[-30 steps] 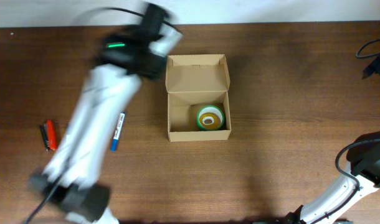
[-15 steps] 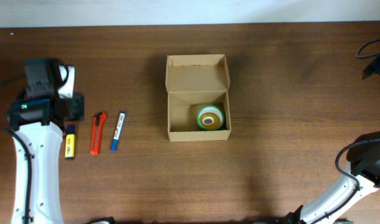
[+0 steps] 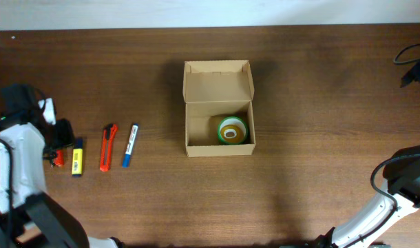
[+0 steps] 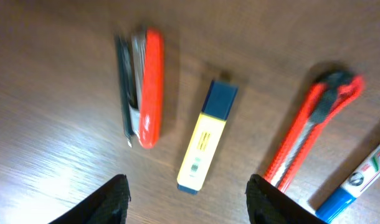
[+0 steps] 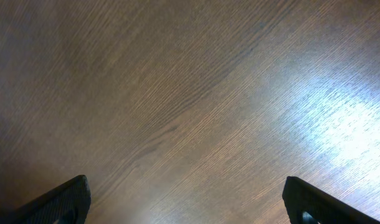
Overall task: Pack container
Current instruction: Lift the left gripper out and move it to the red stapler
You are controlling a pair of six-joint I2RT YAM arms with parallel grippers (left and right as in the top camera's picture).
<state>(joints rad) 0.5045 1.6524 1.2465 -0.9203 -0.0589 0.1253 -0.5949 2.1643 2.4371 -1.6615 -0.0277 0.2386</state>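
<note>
On the wooden table, the container lies well apart from the left gripper, whose jaws stand spread, empty.

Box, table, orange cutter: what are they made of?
Container: plain tan cardboard, matte, fold creases at the flap. Table: dark wood grain, slight sheen; solid wood or laminate, unclear. Utility knife: orange body looks like smooth plastic, with glare.

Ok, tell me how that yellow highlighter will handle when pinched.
The yellow highlighter looks like rigid plastic, so it probably won't flex. Its flat-sided body suggests it won't roll. The smooth casing may slip or pivot if pinched off-centre.
</note>
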